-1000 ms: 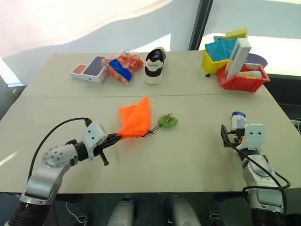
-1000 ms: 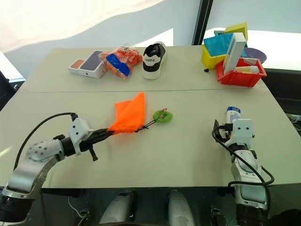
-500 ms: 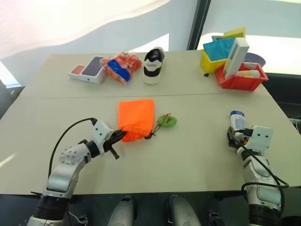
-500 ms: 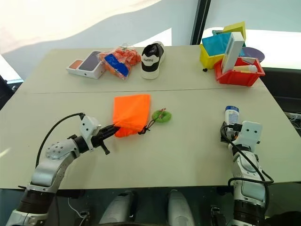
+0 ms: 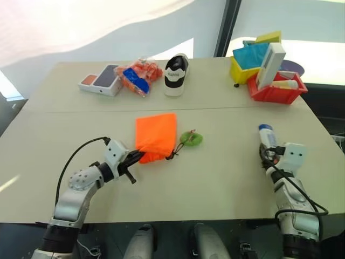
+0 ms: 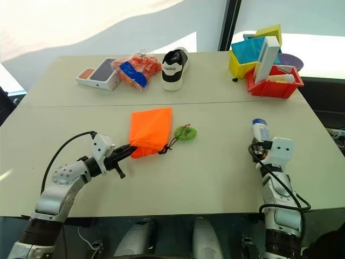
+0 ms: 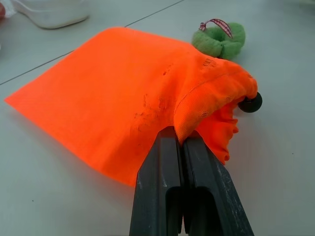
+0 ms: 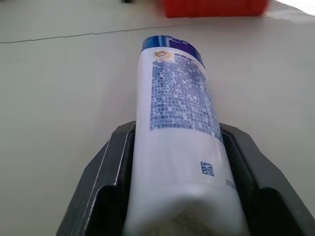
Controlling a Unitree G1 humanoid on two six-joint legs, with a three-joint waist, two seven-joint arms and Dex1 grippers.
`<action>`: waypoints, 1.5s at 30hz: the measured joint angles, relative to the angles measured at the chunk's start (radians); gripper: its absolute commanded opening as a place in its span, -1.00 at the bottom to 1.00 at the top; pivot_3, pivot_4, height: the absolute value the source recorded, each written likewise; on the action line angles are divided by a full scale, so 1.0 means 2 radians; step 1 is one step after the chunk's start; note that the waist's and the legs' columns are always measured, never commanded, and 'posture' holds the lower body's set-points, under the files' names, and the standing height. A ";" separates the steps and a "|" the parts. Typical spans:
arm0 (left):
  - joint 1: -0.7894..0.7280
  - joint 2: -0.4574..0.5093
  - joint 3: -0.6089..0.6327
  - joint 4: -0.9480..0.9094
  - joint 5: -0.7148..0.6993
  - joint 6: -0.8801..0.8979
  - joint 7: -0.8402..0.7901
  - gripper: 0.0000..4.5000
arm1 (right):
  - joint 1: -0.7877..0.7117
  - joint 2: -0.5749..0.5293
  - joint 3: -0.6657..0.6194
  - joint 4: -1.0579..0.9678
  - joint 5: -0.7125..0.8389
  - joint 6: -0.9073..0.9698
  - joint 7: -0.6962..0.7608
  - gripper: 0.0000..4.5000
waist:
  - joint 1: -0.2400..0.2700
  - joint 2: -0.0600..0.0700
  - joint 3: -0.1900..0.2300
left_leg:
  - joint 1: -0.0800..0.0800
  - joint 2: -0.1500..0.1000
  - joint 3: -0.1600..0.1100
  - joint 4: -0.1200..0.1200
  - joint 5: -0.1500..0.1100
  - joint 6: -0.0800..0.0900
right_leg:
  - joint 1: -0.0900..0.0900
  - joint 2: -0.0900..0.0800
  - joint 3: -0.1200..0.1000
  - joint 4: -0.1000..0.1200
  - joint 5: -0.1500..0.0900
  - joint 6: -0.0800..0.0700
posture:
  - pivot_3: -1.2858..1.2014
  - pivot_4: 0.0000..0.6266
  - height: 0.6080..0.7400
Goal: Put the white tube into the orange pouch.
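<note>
The orange pouch lies flat in the middle of the table, its black cord running to a green plush ring on its right. My left gripper is shut on the pouch's near hem, and the left wrist view shows the fabric pinched between the closed fingers. At the right, the white tube with its blue cap points away from me. My right gripper is shut on the tube, and in the right wrist view its fingers press both sides of the tube.
Along the far edge stand a phone box, a clear bag of orange snacks and a black-and-white shoe. At the far right, a yellow bin and a red bin hold clutter and a tall white box.
The pouch, held up on edge a second ago, now lies flat. My right gripper has closed around the tube and turned it a little to the left.
</note>
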 measured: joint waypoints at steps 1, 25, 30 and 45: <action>-0.004 0.000 0.000 0.000 -0.003 0.004 0.000 -1.00 | 0.004 -0.008 0.024 -0.030 0.011 0.003 0.031 -0.05 | 0.000 0.000 0.000 | 0.000 0.000 0.000 0.000 0.000 0.000 | 0.000 0.000 0.000 0.000 0.000 0.001 | 0.03 -0.52 1.00; -0.022 0.026 0.018 -0.054 -0.054 0.093 -0.014 -1.00 | -0.092 -0.020 0.278 -0.075 -0.002 0.128 0.173 -0.05 | 0.003 -0.002 0.001 | -0.001 0.000 0.000 0.001 0.000 0.000 | 0.000 -0.001 0.000 -0.001 0.000 0.000 | 0.03 -0.52 1.00; -0.015 0.029 0.017 -0.077 -0.062 0.104 -0.014 -1.00 | -0.094 0.011 0.276 -0.063 -0.005 0.126 0.148 -0.05 | 0.003 -0.002 0.001 | -0.001 0.000 0.000 0.000 0.000 0.000 | 0.000 -0.001 0.000 -0.001 0.000 0.000 | 0.03 -0.52 1.00; -0.009 0.024 -0.010 -0.122 -0.074 0.141 -0.017 -1.00 | -0.159 0.077 0.277 -0.025 -0.048 0.173 0.063 -0.05 | 0.000 -0.002 0.001 | -0.001 0.000 0.000 0.000 0.000 0.000 | -0.001 -0.001 0.000 -0.001 0.000 0.000 | 0.03 -0.52 1.00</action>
